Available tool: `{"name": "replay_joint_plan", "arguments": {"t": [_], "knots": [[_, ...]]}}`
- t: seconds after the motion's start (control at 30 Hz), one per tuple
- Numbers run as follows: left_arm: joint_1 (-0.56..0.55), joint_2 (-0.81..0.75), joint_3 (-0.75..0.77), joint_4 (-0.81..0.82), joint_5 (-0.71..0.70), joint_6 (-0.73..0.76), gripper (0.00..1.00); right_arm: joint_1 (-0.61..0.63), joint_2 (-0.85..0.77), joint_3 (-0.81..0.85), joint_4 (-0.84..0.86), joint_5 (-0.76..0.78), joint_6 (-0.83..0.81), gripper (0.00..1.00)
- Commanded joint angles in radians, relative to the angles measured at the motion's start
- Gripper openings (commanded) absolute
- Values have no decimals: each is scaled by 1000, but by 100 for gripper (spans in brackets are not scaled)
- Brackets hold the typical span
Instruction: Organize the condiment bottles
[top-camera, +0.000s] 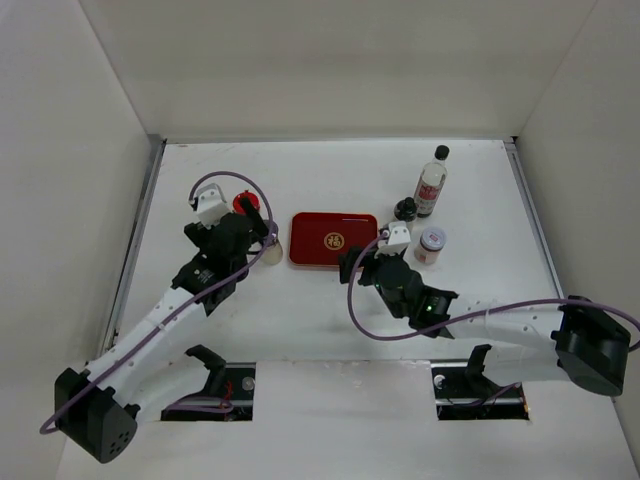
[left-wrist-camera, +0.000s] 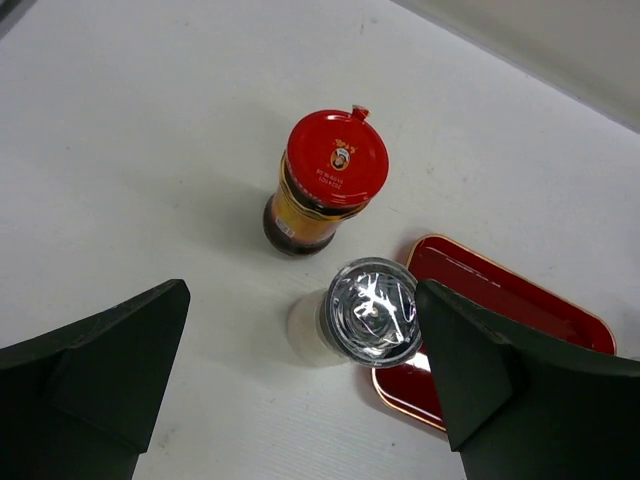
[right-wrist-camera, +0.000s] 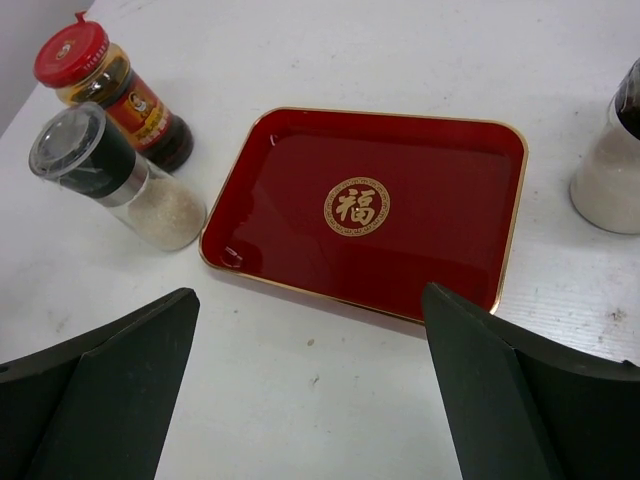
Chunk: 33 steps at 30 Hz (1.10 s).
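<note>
While both arms reach out over the white table (top-camera: 300, 320), I count five condiment containers, one red tray and two grippers. The one tray (top-camera: 333, 240), flat and gold-rimmed with a single gold emblem, lies at mid-table. All five containers stand upright on the table outside it.

Two sit at the tray's 9 o'clock. One is a red-capped jar (left-wrist-camera: 325, 180). The other, at the jar's 5 o'clock and just beside the tray's edge, is a grey-lidded shaker (left-wrist-camera: 365, 315) of pale granules.

Three sit at the tray's 2 to 3 o'clock: one small dark bottle (top-camera: 406, 209), one tall clear bottle (top-camera: 432, 180) at its 1 o'clock, and one pale-lidded jar (top-camera: 431, 243) at its 5 o'clock.

My left gripper (left-wrist-camera: 300, 300) is spread wide beside the shaker, gripping nothing. The tray-side finger is very near the lid, though I cannot tell whether it touches.

My right gripper (right-wrist-camera: 310, 300) is likewise spread wide, gripping nothing. It hangs at the tray's 5 o'clock edge, with the pale-lidded jar at its 3 o'clock.
</note>
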Motion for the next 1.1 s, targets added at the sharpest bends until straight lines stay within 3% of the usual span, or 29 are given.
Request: {"name": "replay_joint_plan", "arguments": {"t": [0.0,0.27,0.53,0.57,0.6,0.63,0.67,0.7,0.77,0.83,0.93,1.07], "knots": [[33,-49,23,24,9,-2,100,13,6,12,45,-8,-17,100],[114,6,86,51,-32,40,100,22,20,-3,86,-4,-48,100],[209,111,154,197,77,102,99,49,20,-20,144,-20,-80,100],[214,129,161,220,95,117,89,53,20,-28,168,-49,-86,88],[219,140,166,241,106,134,70,53,22,-34,182,-69,-85,66],[223,155,178,257,107,158,36,51,22,-40,187,-91,-75,42],[223,172,195,258,98,174,23,45,20,-45,187,-102,-65,30],[222,192,213,255,94,185,23,34,15,-45,173,-112,-54,25],[225,247,255,240,118,206,36,25,11,-42,155,-126,-42,28],[225,318,307,196,144,214,56,17,23,-43,166,-138,-39,46],[213,390,345,146,163,217,72,16,38,-40,169,-155,-35,68],[208,436,341,133,190,205,79,13,48,-43,184,-168,-35,81]]}}
